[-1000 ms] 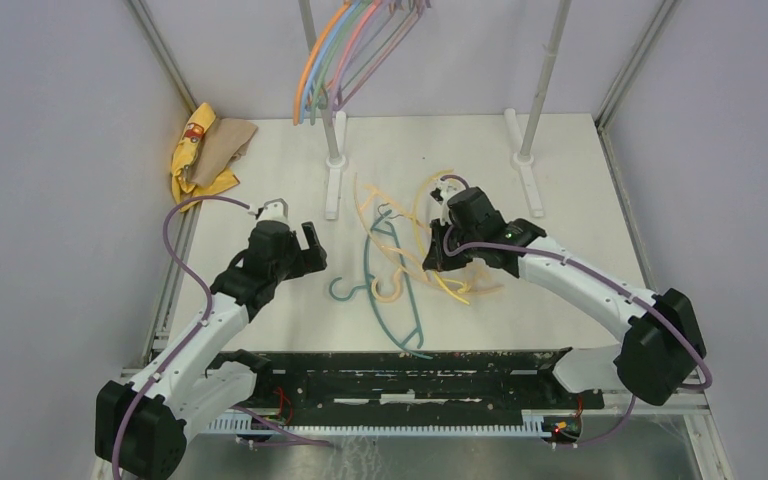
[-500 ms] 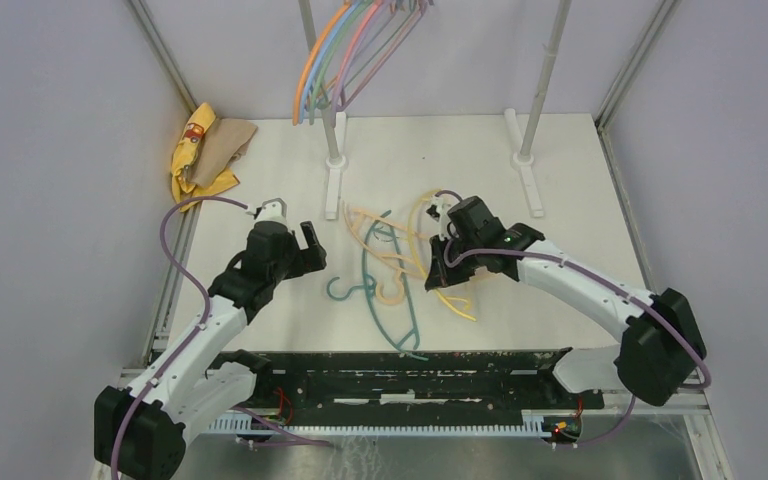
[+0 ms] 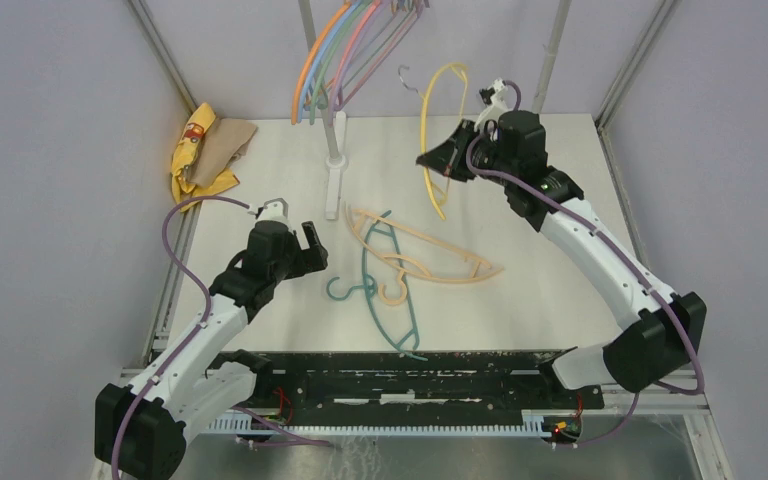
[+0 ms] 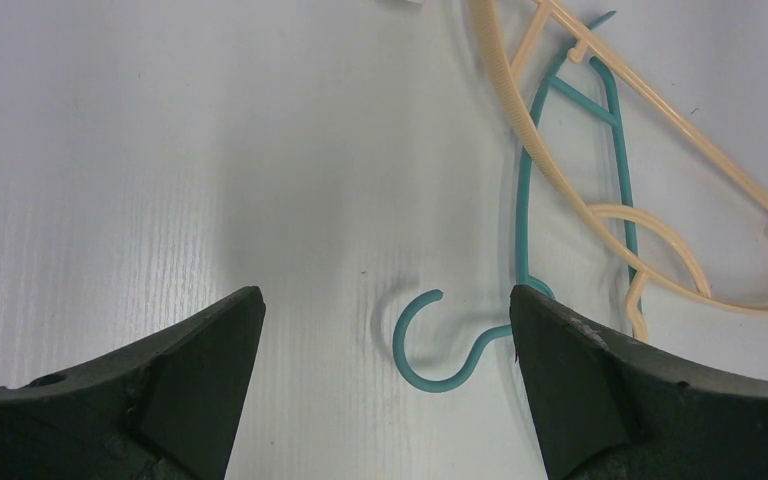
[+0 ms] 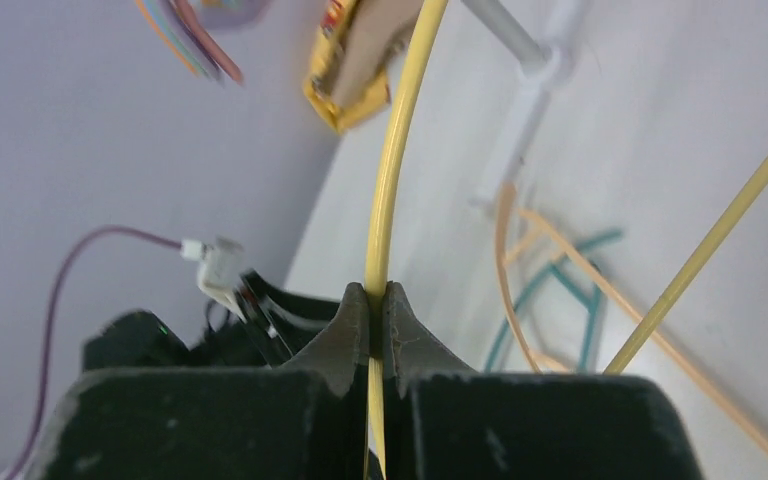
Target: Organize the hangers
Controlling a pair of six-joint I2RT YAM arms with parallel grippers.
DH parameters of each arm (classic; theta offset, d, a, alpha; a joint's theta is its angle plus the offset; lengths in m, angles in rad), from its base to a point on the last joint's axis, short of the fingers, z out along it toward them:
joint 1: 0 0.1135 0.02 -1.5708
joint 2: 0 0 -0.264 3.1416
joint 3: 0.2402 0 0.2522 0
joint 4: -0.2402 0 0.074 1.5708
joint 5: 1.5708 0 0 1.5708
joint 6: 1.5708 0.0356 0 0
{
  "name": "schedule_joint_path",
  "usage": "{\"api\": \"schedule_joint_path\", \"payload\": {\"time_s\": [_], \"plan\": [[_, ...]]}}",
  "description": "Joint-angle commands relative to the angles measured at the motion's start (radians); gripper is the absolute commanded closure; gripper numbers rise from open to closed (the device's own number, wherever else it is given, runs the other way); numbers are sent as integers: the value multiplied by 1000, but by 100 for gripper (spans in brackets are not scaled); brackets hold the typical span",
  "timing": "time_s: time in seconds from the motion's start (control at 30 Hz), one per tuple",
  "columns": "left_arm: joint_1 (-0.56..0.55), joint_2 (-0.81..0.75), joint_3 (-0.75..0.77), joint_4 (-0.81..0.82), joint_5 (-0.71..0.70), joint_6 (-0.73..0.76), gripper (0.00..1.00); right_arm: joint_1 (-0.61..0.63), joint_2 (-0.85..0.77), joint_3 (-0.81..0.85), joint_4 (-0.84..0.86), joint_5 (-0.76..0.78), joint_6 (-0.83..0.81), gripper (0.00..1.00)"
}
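R gripper (image 5: 370, 305) clamps yellow hanger (image 5: 390, 165) aloft — L gripper (image 4: 385, 300) agape.

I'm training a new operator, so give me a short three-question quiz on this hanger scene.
1. True or false: the right pincer is shut on the yellow hanger, held above the table.
2. Which lie on the table? A the teal hanger and the peach hanger; B blue and pink ones; C orange and purple ones.
3. Fill in: the left pincer is ___, holding nothing.
Key: 1 true; 2 A; 3 open.
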Motion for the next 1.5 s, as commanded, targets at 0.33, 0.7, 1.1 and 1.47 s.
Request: {"api": "schedule_joint_path", "payload": {"time_s": [0.33, 0.7, 1.1, 1.47], "plan": [[4, 5, 46, 43, 0, -11, 1, -10, 190, 337, 510, 67, 257, 99], [5, 15, 49, 46, 2, -8, 1, -16, 367, 602, 441, 84, 267, 99], [4, -9, 52, 21, -13, -1, 1, -17, 476, 636, 455, 92, 346, 100], [4, -26, 45, 10, -22, -9, 1, 6, 600, 760, 337, 8, 357, 99]]}}
